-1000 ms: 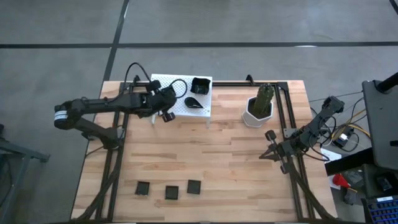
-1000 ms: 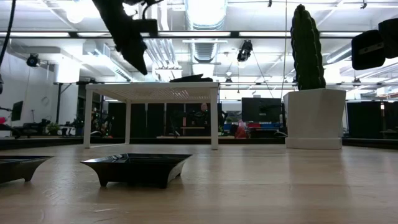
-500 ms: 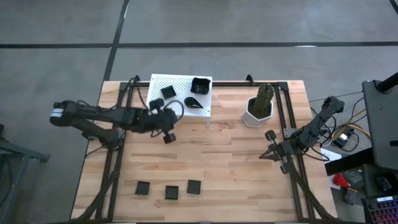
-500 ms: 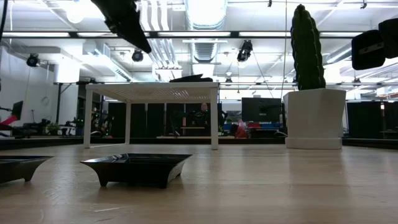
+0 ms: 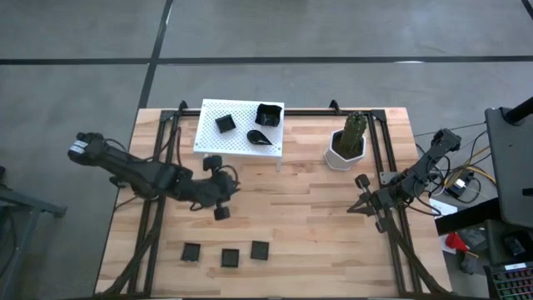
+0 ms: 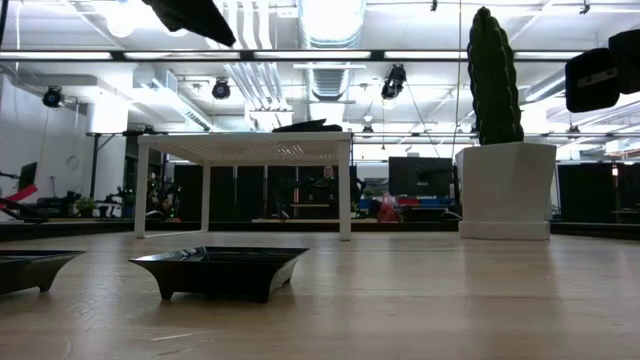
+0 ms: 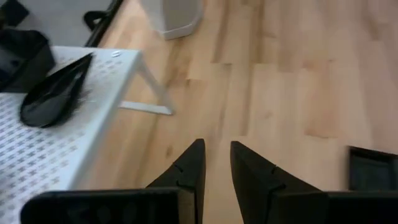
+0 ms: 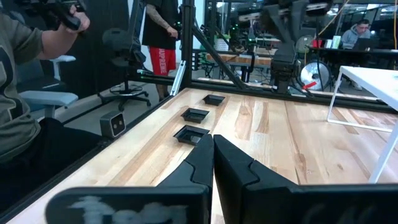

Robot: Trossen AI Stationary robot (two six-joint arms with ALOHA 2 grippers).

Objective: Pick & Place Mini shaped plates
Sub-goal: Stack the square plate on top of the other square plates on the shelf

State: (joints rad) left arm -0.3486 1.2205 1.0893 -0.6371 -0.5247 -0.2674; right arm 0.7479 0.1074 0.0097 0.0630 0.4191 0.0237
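With three plates on the white rack (image 5: 208, 132) at upper centre, the empty left gripper (image 5: 220, 197), fingers slightly apart, hung mid-frame, probably bound for the three small square plates (image 5: 226, 257) at the surface's lower left; the right gripper (image 5: 360, 204), fingers together, waited at right.

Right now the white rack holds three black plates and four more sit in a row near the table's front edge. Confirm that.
Not quite: the high view shows three plates in the front row, not four. The white rack does hold three black plates, as you said.
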